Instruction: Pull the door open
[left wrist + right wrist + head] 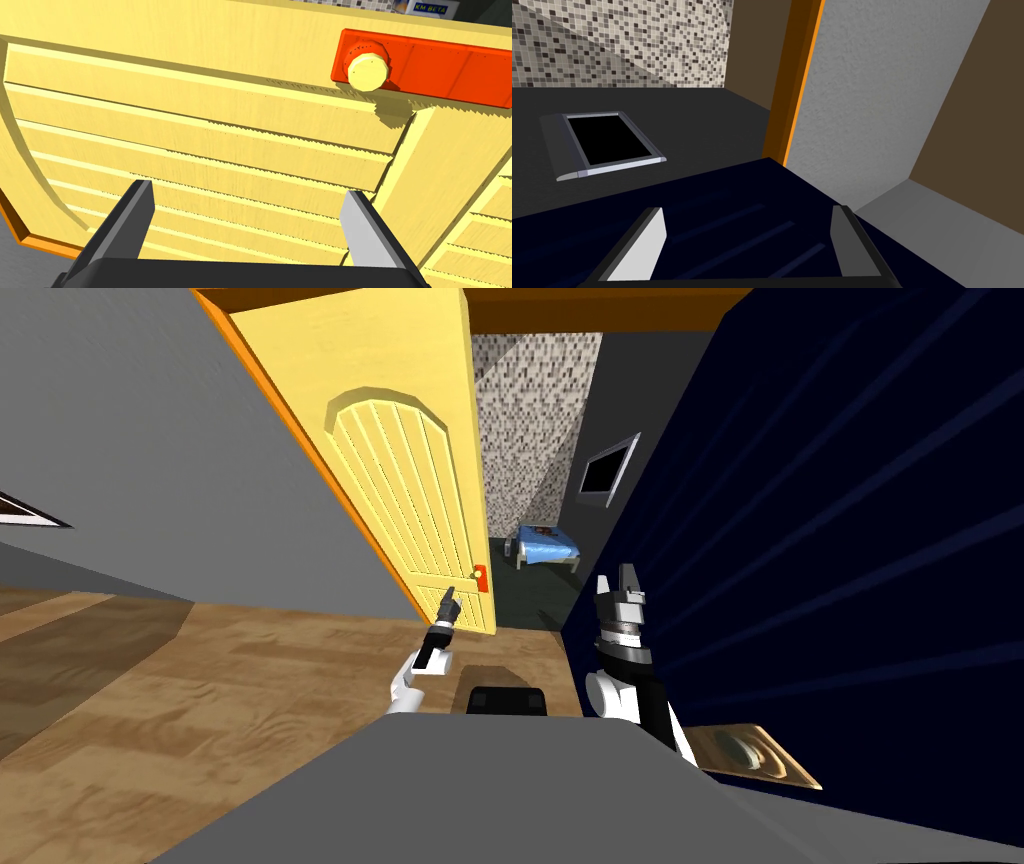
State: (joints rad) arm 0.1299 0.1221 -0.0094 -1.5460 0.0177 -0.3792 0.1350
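Head view: the yellow panelled wooden door (400, 468) stands ajar, far left. The outstretched left gripper (450, 596) is near the door's round yellow knob on a red plate (481, 577). The right gripper (627, 578) is raised beside a dark blue door (850, 538).

Left wrist view: the left gripper (247, 190) is spread and empty. The knob (367, 71) lies beyond one finger, so centre it before clamping.

Right wrist view: the right gripper (747, 211) is spread and empty.

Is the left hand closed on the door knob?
No, the left hand is open facing the door, and the knob sits apart from it.
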